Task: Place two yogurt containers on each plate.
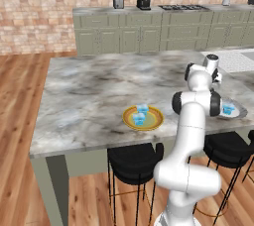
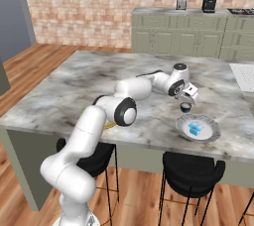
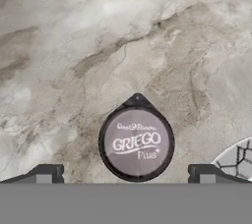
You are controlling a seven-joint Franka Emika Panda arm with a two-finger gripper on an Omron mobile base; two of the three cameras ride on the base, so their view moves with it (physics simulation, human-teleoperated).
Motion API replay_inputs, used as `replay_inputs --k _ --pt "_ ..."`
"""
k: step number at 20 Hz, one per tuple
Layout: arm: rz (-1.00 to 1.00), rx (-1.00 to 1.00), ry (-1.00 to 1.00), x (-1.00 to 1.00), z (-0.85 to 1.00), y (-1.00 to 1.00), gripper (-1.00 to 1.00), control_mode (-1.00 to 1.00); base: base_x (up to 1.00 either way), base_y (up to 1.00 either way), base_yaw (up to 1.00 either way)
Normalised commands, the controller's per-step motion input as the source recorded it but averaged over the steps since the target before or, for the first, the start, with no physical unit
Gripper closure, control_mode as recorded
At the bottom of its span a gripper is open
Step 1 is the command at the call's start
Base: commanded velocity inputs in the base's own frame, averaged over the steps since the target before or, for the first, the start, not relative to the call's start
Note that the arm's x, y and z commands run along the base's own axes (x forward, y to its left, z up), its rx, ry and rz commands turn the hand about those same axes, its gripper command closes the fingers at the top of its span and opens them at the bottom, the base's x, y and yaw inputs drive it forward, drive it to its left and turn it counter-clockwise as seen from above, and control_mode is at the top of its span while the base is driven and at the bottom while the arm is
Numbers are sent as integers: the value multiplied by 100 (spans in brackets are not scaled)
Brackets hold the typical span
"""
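- The gripper [image 2: 185,102] hangs above the marble island counter [image 1: 89,96] with its jaws spread wide; in the hand view both fingertips [image 3: 47,173] stand well clear of the cup on either side, holding nothing.
- Directly beneath it, centred between the tips, stands a yogurt container [image 3: 136,142], upright on the counter, its dark round foil lid facing the camera.
- Just beyond the gripper, to its outer side, lies the grey-white plate [image 2: 212,130], which already carries one light-blue yogurt cup [image 2: 195,129]; the cup under the gripper sits just off its rim.
- Well behind the gripper, toward the arm's base, the yellow-rimmed plate [image 1: 156,121] holds two cups [image 1: 140,113].
- Handling, as a judgement: the cup is probably light, thin-walled and smooth, so it may dent or slip; a gentle pinch across the side walls below the lid rim, jaws lowered straight down, looks safest.
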Motion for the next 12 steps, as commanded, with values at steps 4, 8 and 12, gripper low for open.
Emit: replay_inputs --k 4,8,12 --pt "-1 0 0 3 -15 -22 -100 -100 0 0 0" --pt "-4 0 0 0 -8 -5 -100 -100 0 0 0" --pt "-2 0 0 6 -10 0 -100 -100 0 0 0"
